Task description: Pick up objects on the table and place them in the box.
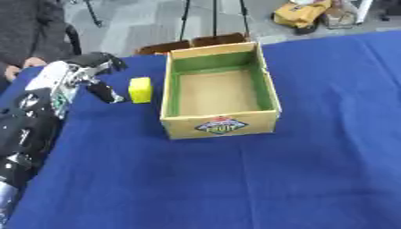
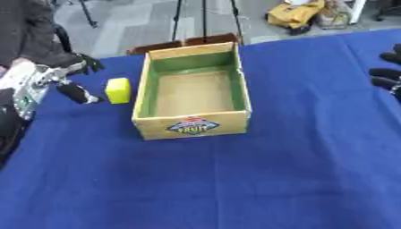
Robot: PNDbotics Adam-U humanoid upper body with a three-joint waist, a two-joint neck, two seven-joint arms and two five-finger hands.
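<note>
A deep blue cloth point(image 1: 235, 188) covers the whole table, smooth and bare apart from the few things on it. Beyond the far edge the floor is grey, with the thin black legs of a stand point(image 1: 213, 18) rising from it and a yellow bag point(image 1: 301, 13) slumped near the top right. Something brown and wooden point(image 1: 192, 44) sits just behind the box.

The box point(image 1: 219, 126) is open-topped wood, its inner walls lined green and its floor plain tan, with a colourful fruit label on the near face. Nothing lies inside it. Just to its left, on the cloth, stands a small yellow block point(image 1: 140, 90), upright and close to the box wall but not touching it.

The robot's left hand point(image 1: 98, 74) comes in from the left edge, black fingers partly spread, one dark digit point(image 1: 104, 93) pointing down toward the cloth right beside the block. It holds nothing, and a sliver of blue shows between it and the block. Only the dark fingers of the right hand point(image 2: 385, 71) poke in at the far right edge, held relaxed above the table and apart from everything.
</note>
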